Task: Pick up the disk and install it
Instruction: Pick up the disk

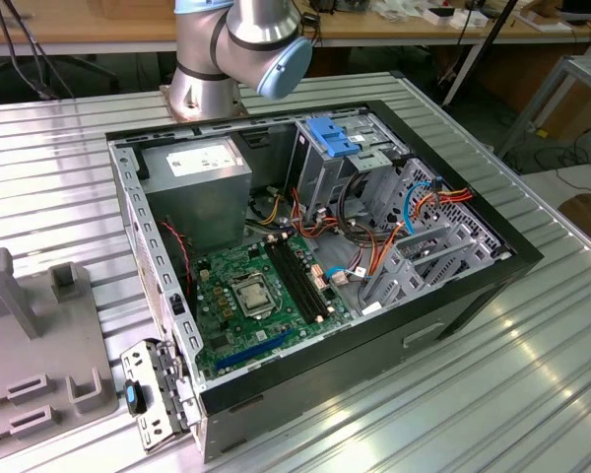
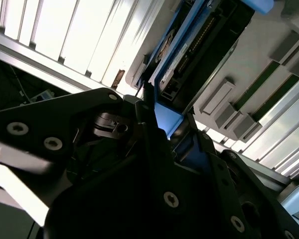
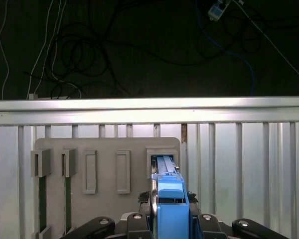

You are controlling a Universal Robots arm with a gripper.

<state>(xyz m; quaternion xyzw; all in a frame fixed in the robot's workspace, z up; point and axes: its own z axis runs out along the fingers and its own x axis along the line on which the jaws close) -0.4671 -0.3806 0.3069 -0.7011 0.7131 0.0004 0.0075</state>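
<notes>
The grey holder [image 3: 107, 149] lay just ahead of my gripper [image 3: 172, 201], whose fingers were clamped on the blue frame of the disk [image 3: 170, 184], its far end in the holder's slot, with the ribbed table [image 3: 249, 164] beyond.

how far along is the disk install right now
Early stage. Done: nothing is installed. In hand: in the first wrist view the gripper straddles the blue carrier of the disk, whose far end sits at a slot of the grey holder; the carrier is clamped. Left: the disk is not in the open computer case, so the lift and the install remain.
</notes>
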